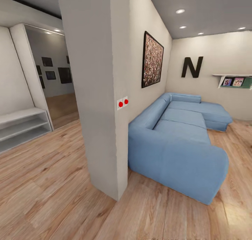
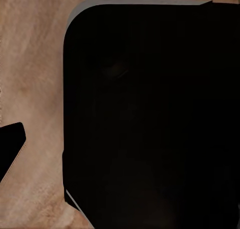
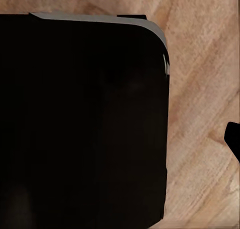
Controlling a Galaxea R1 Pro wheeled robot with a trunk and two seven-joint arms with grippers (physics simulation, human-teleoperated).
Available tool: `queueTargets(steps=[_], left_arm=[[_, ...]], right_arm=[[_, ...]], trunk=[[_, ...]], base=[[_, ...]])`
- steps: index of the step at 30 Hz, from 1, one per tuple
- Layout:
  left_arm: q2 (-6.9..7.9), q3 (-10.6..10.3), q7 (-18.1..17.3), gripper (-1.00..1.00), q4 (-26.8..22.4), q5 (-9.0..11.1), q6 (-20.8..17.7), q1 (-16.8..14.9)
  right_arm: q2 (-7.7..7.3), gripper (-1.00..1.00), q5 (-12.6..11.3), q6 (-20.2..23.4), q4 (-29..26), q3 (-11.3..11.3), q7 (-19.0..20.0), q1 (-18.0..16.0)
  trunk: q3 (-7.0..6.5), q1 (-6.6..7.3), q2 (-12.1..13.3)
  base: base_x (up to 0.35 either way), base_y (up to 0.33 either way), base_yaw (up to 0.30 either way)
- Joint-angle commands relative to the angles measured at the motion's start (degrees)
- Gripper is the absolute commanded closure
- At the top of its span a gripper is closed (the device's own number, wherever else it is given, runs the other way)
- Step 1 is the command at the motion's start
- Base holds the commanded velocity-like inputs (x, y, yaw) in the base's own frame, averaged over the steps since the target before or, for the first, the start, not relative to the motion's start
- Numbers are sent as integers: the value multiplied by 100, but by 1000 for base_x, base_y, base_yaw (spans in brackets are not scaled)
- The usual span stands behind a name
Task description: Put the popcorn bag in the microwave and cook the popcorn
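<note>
Currently the head view looks into a living room, not a kitchen. A pale grey wall [image 1: 101, 93] stands in the middle of the view and ends on a wooden floor [image 1: 52, 198]. On its right side sits a small white switch plate [image 1: 122, 102] with two red dots. To the right of the wall, a large blue corner sofa [image 1: 178, 142] rests on the floor, with its back against the wall. Above the sofa hangs a dark framed picture [image 1: 152, 60] with a brownish speckled pattern. On the far wall there is a big black letter N [image 1: 191, 67], and beside it a small shelf [image 1: 234, 80] that carries two little photos. Round ceiling lights [image 1: 180, 11] shine above.

To the left of the wall, a low white shelf unit [image 1: 21, 126] stands along the side, and behind it an opening leads to another room where several dark frames [image 1: 64, 75] hang.

The popcorn bag, the microwave and the kitchen counter do not appear in these pictures, so their place cannot be told from here.

Each wrist view looks down at the wooden floor, and a big black rounded body [image 2: 150, 124] with a thin grey edge covers most of it; in the right wrist view a similar black body [image 3: 82, 124] shows. A small dark tip [image 2: 11, 144] enters at the border of the left wrist view, and another dark tip [image 3: 233, 141] in the right one, but it is not possible to tell how wide the fingers stand on either arm.
</note>
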State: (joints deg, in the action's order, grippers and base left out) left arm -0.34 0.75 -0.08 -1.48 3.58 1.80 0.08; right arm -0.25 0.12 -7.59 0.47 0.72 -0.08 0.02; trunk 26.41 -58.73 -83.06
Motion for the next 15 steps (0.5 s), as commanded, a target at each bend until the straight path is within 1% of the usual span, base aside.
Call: queueTargets(steps=[1,15], left_arm=[[-1,4,-1,-100,-2,37,14,1],[-1,4,-1,-100,-2,37,14,1]], right_arm=[[0,-100,-4,-24,5,7,-1,-2],[-1,-100,-60,-23,5,12,-1,-2]], trunk=[[1,0,-2],[-38,0,-2]], base=[[0,0,-288],[0,0,-288]])
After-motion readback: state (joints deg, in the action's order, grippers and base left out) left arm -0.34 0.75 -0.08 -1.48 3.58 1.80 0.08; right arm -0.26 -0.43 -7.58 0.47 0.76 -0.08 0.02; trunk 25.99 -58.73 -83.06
